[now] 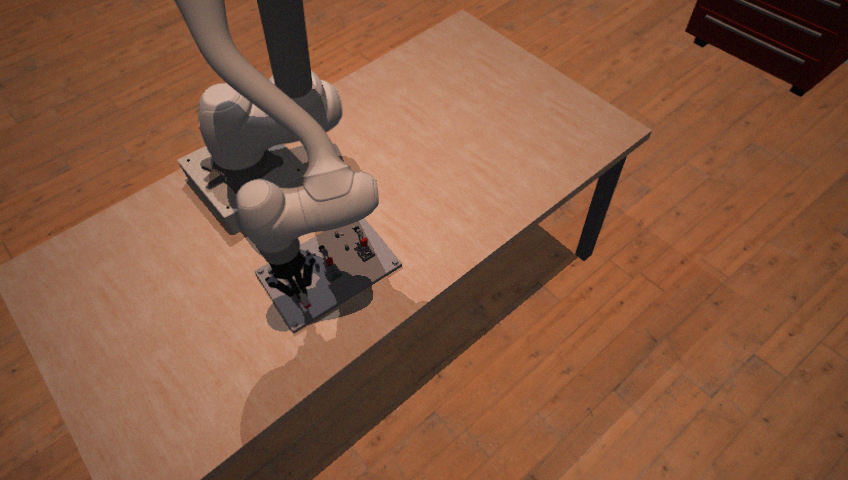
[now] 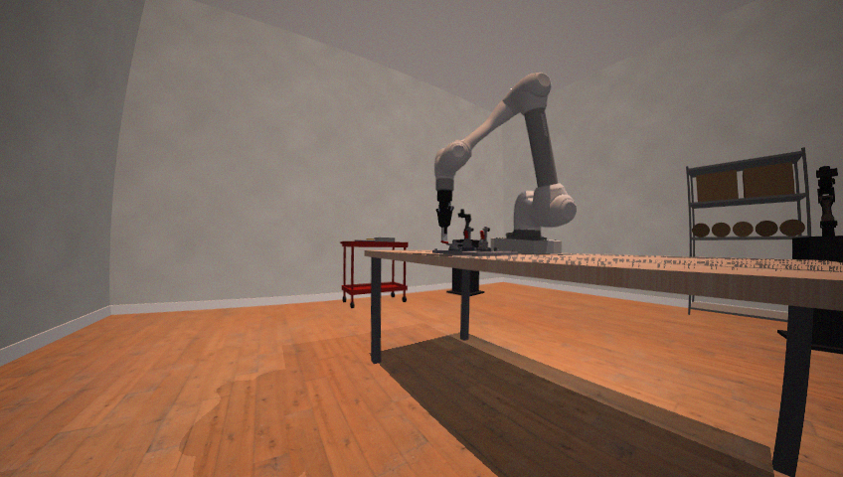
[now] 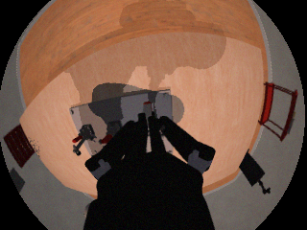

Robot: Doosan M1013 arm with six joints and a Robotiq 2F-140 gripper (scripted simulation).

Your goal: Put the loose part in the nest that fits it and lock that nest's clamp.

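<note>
Fixture plate (image 1: 380, 270) on table (image 1: 476, 136) in front of arm base (image 1: 193, 169), cart (image 2: 374, 243) beyond table, shelf rack (image 2: 689, 201) at right

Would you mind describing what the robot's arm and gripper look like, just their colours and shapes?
The arm is smooth off-white with rounded, bulbous joints, plus one dark grey straight tube section. It stands on a grey square base plate. The gripper is black, with linked fingers. No cables or markings show.
</note>
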